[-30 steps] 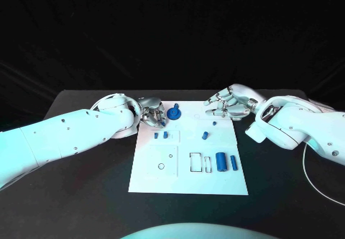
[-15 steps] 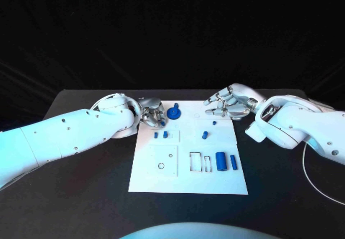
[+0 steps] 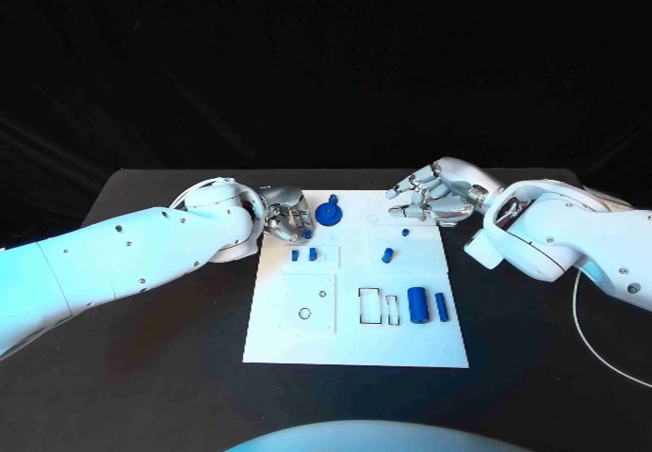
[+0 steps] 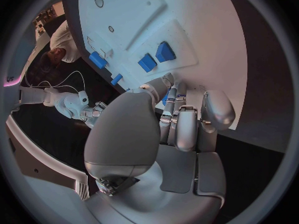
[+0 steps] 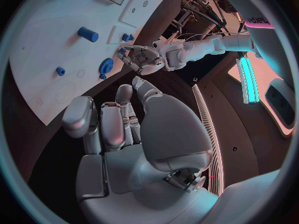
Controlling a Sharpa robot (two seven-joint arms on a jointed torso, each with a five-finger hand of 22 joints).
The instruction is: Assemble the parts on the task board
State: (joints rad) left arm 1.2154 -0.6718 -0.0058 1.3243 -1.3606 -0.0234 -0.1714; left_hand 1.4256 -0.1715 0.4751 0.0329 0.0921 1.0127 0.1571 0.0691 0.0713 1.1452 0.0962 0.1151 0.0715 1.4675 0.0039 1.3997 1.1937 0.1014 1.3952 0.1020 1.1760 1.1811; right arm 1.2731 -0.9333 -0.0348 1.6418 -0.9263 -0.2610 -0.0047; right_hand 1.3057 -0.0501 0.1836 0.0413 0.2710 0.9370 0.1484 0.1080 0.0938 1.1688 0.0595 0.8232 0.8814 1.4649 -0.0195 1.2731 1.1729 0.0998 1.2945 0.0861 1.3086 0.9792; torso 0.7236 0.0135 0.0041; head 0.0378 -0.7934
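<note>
The white task board (image 3: 356, 331) lies mid-table. A round blue gear (image 3: 331, 215) with a knob sits at its far edge. My left hand (image 3: 285, 218) hovers just left of the gear with its fingers curled in. In the right wrist view a narrow gap separates the left hand (image 5: 140, 57) from the gear (image 5: 106, 66). A sliver of blue shows between the fingers (image 4: 177, 129) in the left wrist view. My right hand (image 3: 432, 202) hangs over the board's far right corner, fingers curled, holding nothing. Small blue blocks (image 3: 304, 254), a peg (image 3: 389, 253) and two cylinders (image 3: 427, 306) rest on the board.
Black table (image 3: 163, 330) surrounds the board on all sides. A thin white cable (image 3: 581, 320) runs along the table at the right. Outlined slots (image 3: 369, 306) and a round hole (image 3: 304, 314) mark the board's near half.
The gear showed its round face beside my left hand's fingers; now it still shows its round face and sits in the same place. The right hand has hardly moved.
</note>
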